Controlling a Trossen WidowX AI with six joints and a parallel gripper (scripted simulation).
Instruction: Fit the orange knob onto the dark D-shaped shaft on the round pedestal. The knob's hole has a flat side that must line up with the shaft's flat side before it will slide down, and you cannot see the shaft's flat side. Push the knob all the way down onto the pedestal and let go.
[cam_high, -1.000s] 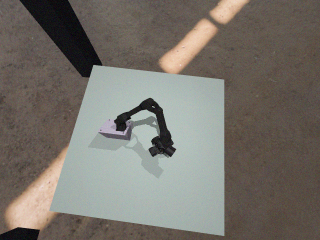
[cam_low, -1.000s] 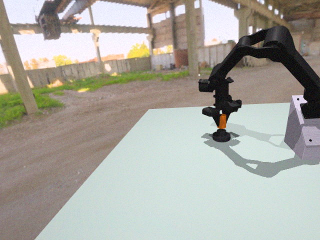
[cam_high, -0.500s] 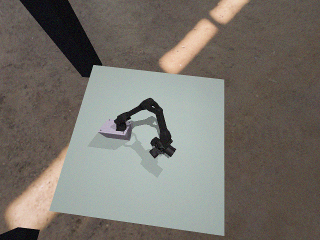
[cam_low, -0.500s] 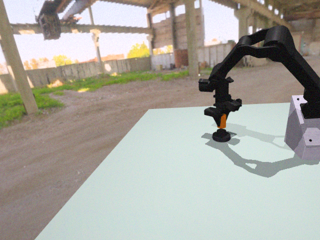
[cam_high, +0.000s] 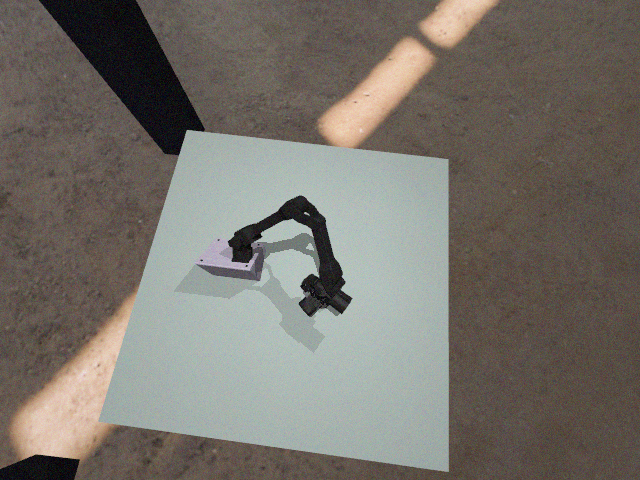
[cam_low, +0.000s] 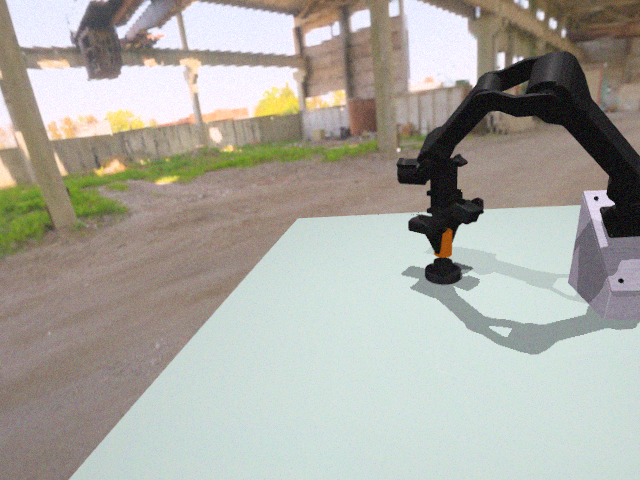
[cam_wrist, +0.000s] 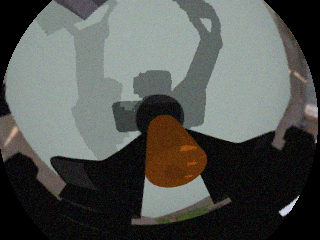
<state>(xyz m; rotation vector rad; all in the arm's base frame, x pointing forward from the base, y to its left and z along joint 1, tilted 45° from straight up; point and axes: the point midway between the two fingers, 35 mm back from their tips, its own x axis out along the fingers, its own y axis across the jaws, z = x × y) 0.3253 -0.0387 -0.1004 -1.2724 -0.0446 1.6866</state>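
The orange knob is upright between the fingers of my gripper, which is shut on it. The dark round pedestal stands on the table directly below the knob. In the exterior view the knob's lower end is just above the pedestal's raised middle, with at most a very narrow space between them; whether they touch I cannot tell. The D-shaped shaft is hidden in every view, and so is the knob's hole. In the top view the arm hides the knob and the pedestal.
The arm's pale lilac base block stands on the pale green table, on the left in the top view. The arm's shadows fall across the table around the pedestal. Dark posts stand beyond the table's edge.
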